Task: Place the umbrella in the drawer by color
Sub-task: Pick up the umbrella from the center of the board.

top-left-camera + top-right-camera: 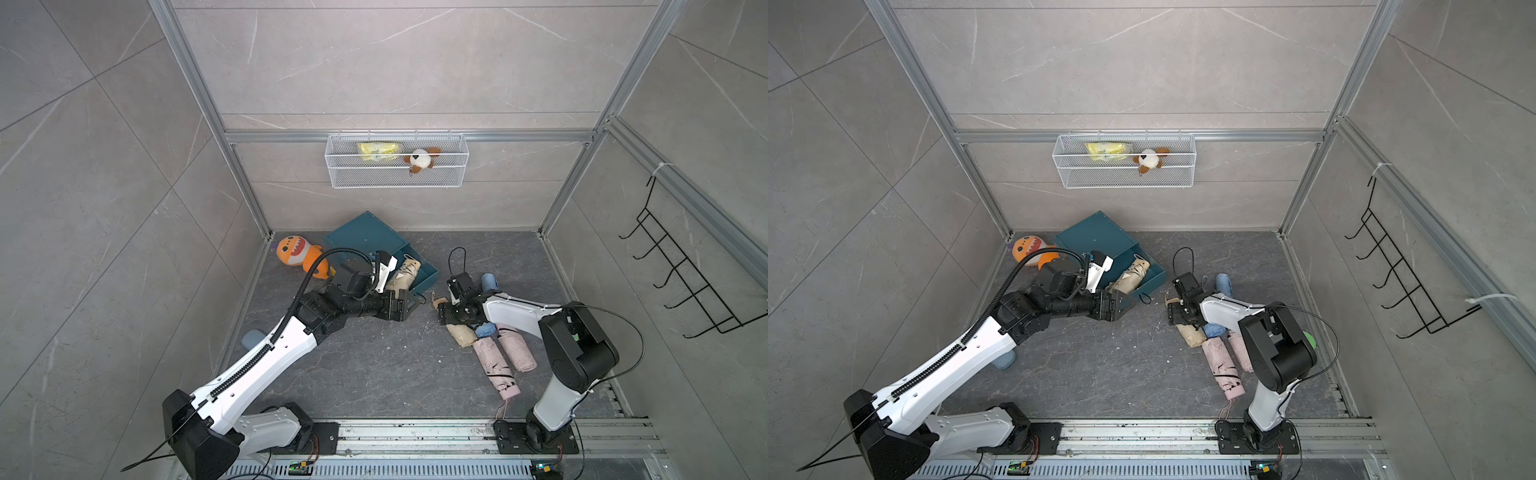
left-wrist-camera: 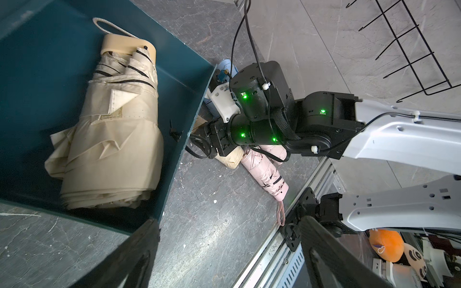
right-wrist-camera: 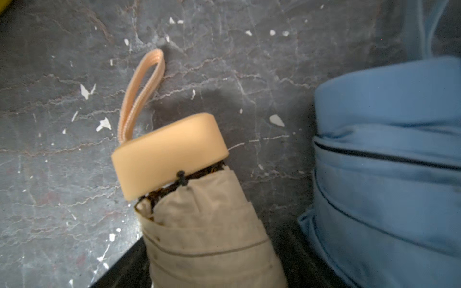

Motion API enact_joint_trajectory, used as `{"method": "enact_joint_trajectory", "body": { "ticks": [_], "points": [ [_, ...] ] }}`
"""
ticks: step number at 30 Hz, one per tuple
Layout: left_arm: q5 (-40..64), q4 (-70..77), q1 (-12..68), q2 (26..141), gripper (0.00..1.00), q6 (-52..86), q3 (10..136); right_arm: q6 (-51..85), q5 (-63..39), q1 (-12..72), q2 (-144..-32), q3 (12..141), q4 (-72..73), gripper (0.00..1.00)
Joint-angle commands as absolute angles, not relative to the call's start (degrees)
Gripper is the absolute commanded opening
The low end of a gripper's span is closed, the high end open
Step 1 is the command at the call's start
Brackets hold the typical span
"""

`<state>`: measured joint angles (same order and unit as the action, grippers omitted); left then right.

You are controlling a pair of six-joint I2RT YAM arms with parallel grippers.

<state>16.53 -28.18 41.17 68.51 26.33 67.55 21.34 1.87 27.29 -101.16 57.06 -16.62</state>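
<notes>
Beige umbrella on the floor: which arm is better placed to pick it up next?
Right. The right hand is directly over the umbrella; the left hand, open and empty, is at the drawer, farther off.

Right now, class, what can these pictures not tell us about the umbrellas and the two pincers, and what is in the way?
Right pincer: top views, its own wrist covers the jaws; grip on the floor's beige umbrella unclear.
Blue bundle: top views, mostly under the left arm; umbrella or not, unclear.
Blue umbrella: top views, middle under the right arm; right wrist view, blurred, cut by the edge.
</notes>
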Motion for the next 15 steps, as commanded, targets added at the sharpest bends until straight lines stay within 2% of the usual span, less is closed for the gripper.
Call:
{"method": "enact_joint_trajectory", "body": {
  "ticks": [1,5,12,15],
  "points": [
    [16.87,-26.21,41.26,67.62,0.91,25.05,67.2,21.7,-0.78,27.29,-103.0,57.76,-15.62,0.77],
    [16.91,-26.02,41.16,67.67,0.91,25.09,66.79,21.91,-2.03,27.3,-103.1,56.98,-14.87,0.69],
    [16.79,-26.01,41.18,67.59,0.91,25.16,66.58,21.73,-2.63,27.33,-100.15,54.91,-15.4,0.48],
    [16.53,-26.19,41.15,67.32,0.91,25.1,66.62,21.71,-2.51,27.36,-97.44,53.45,-16.21,0.43]
  ]
}}
